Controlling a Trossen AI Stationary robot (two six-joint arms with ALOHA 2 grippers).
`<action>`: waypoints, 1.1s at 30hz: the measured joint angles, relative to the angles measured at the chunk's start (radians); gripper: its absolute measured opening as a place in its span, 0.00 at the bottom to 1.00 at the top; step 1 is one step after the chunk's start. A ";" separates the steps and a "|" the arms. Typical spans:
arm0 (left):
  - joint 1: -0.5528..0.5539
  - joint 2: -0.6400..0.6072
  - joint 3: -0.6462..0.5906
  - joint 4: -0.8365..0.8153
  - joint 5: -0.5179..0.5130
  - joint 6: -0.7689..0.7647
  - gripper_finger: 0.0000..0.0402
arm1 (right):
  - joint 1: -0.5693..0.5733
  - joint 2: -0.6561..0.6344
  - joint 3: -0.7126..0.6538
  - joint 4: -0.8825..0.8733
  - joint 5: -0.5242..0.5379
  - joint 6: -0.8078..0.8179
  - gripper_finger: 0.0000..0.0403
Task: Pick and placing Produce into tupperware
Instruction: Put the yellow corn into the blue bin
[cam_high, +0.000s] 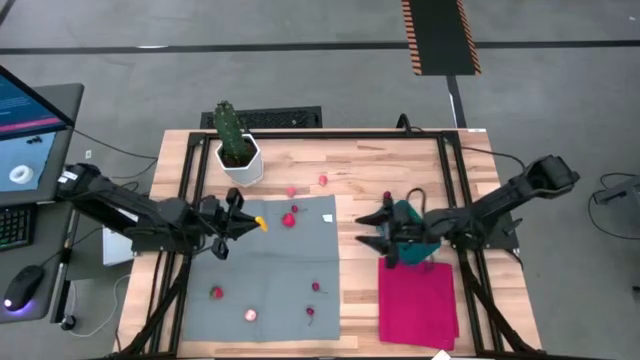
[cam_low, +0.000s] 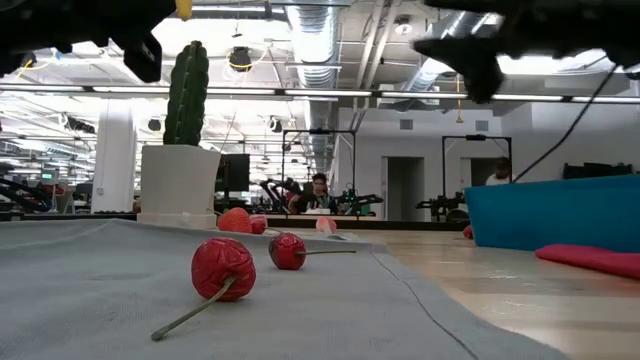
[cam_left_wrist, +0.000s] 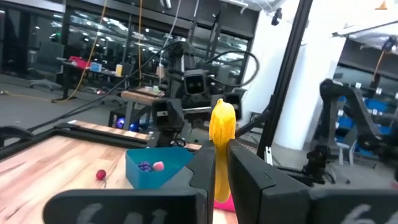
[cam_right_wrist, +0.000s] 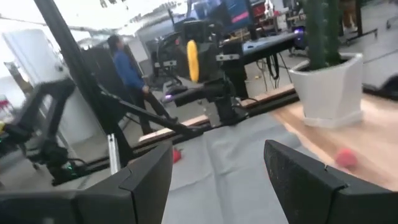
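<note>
Landmark: the grey cloth (cam_high: 270, 265) spread over the left part of the wooden table (cam_high: 360, 170).

Nearest the front edge of that cloth lie a pale pink piece (cam_high: 250, 315), a small red one with a stem (cam_high: 311, 312) and a round red piece (cam_high: 216, 293); in the low view two of these red stemmed pieces (cam_low: 224, 268) (cam_low: 288, 251) sit closest to the camera. A little further in lies another small dark red piece (cam_high: 316, 287).

Over the cloth's left far corner hangs the left gripper (cam_high: 245, 222), its fingers pinching a yellow piece of produce (cam_left_wrist: 222, 134) held upright between them, clear of the cloth. Just beside it on the cloth rests a larger red fruit (cam_high: 289, 219).

Off the cloth's right edge, the magenta cloth (cam_high: 418, 300) lies flat, and the teal tub (cam_high: 408, 222) sits at its far end, touching it. The left wrist view shows a purple piece (cam_left_wrist: 145, 166) and a pink piece (cam_left_wrist: 158, 166) already inside the tub. The right gripper (cam_high: 375, 230) hovers between the tub and the grey cloth, fingers spread wide and empty.

Past the grey cloth's far edge, on bare wood, lie two small pink-red pieces (cam_high: 323, 180) (cam_high: 292, 191) and one red piece (cam_high: 387, 196). Furthest back, at the cloth's far left, stands the cactus (cam_high: 230, 128) in its white pot (cam_high: 240, 162).
</note>
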 joint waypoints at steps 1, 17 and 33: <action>0.000 0.019 0.000 0.023 -0.001 -0.006 0.06 | -0.004 0.030 0.037 -0.014 -0.001 -0.023 0.69; 0.000 0.259 0.000 0.179 -0.123 -0.177 0.06 | -0.093 0.358 0.425 -0.231 -0.129 -0.162 0.69; 0.001 0.494 0.138 0.266 -0.054 -0.154 0.06 | -0.143 0.510 0.629 -0.319 -0.242 -0.180 0.69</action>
